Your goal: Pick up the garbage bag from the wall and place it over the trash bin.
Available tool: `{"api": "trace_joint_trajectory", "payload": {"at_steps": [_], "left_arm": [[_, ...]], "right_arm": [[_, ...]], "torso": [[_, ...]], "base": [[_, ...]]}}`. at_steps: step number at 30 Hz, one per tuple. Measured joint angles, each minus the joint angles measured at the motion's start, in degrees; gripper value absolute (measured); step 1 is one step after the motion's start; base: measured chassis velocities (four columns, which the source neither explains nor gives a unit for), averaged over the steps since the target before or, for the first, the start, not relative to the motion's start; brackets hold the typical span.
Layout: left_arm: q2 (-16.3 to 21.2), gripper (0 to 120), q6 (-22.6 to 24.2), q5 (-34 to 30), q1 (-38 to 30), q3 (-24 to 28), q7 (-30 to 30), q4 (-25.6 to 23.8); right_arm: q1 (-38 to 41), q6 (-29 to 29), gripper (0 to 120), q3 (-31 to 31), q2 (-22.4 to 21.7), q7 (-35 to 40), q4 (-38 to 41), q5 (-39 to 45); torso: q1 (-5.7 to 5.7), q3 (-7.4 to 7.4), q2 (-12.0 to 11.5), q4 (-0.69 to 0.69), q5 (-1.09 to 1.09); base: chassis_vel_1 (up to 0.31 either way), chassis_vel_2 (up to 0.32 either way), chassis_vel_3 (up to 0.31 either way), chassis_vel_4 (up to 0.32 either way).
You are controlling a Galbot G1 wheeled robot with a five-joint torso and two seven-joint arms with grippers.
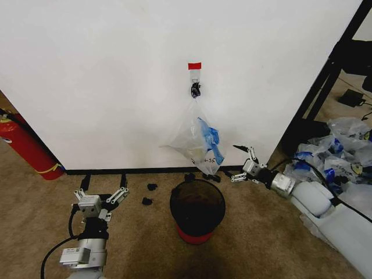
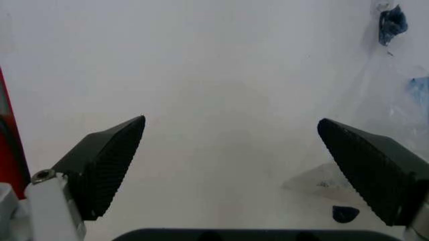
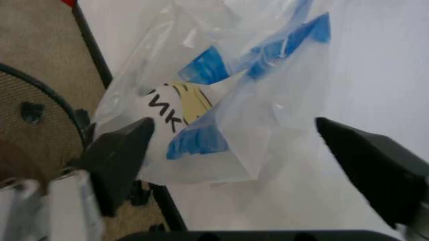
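Thin translucent plastic, w/ blue print and a yellow patch: the garbage bag (image 1: pixel 197 142) hangs limp from a small hook (image 1: pixel 195 88) under red tape (image 1: pixel 194 65) on the white wall (image 1: pixel 116 75), its bottom just above and behind the mesh trash bin (image 1: pixel 197 208) on the carpet. Right gripper (image 1: pixel 242 164) sits beside the bag's lower corner, jaws wide, apparently lined up for a grab. Left gripper (image 1: pixel 103 187) waits low near the baseboard, jaws wide too, well apart from the bag.
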Motion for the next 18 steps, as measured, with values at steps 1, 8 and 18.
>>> {"api": "trace_joint_trajectory", "payload": {"at_steps": [1,8,18], "left_arm": [[0.00,100,0.00,0.00,0.00,0.00,0.00,0.00],[0.00,100,-0.23,-0.03,0.09,-0.06,-0.18,0.23],[-0.06,100,-0.39,0.41,0.53,0.08,-0.17,-0.17]], "right_arm": [[0.00,0.00,89,0.00,0.00,0.00,0.00,0.00],[0.49,0.32,60,0.30,0.77,1.50,-0.66,2.10],[-0.62,-1.26,28,1.30,0.80,3.34,-1.18,5.48]], "torso": [[0.00,0.00,0.00,0.00,0.00],[0.00,-0.01,0.01,0.00,-0.01],[0.00,-0.01,0.01,-0.01,0.00]], "base": [[0.000,0.000,0.000,0.000],[0.000,0.000,0.000,0.000],[0.000,0.000,0.000,0.000]]}}
